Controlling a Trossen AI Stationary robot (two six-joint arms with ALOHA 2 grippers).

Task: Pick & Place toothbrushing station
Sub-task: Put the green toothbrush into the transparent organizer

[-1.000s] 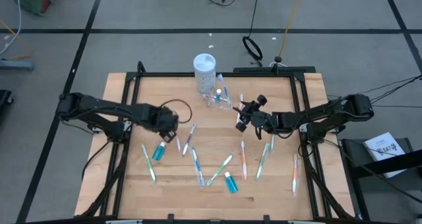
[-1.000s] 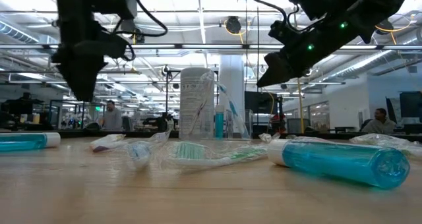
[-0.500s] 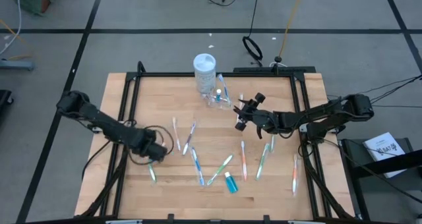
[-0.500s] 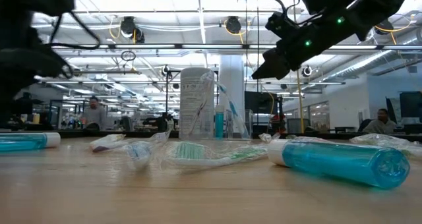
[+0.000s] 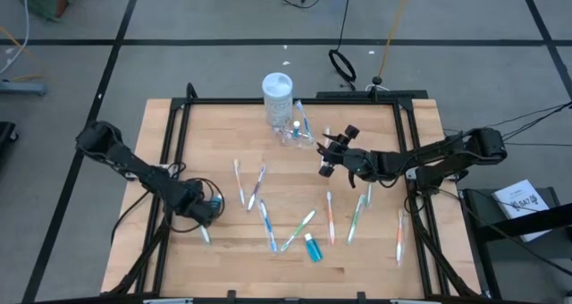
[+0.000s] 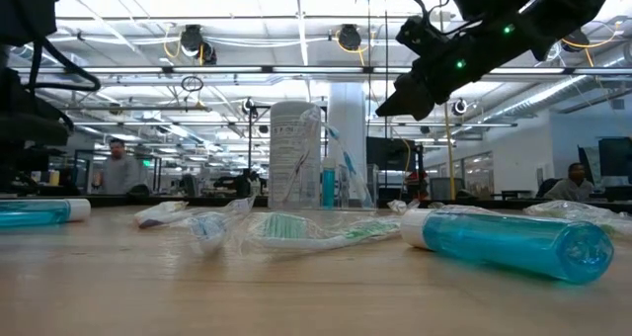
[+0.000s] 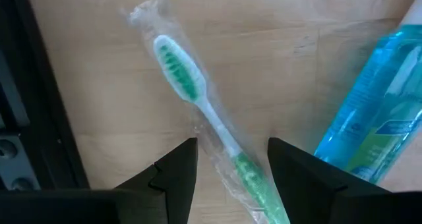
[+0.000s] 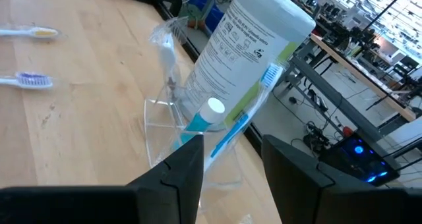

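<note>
Both my arms are dark, near-black, built of jointed tube segments. Left arm point(image 5: 134, 168) carries a looped black cable beside the wooden table point(image 5: 375, 250) frame. Right arm point(image 5: 429, 159) has black cabling too, plus green indicator lights on its underside. Each gripper's fingers point(image 7: 175, 178) are flat, matte black, blocky slabs with stepped edges.

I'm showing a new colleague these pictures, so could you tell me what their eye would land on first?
Probably the scatter of wrapped toothbrushes across the middle of the wooden table, with a teal tube near the front. Next, the clear cup beside the white-lidded jar at the back, where the open right gripper hovers. The open left gripper straddles a green toothbrush at front left.
</note>
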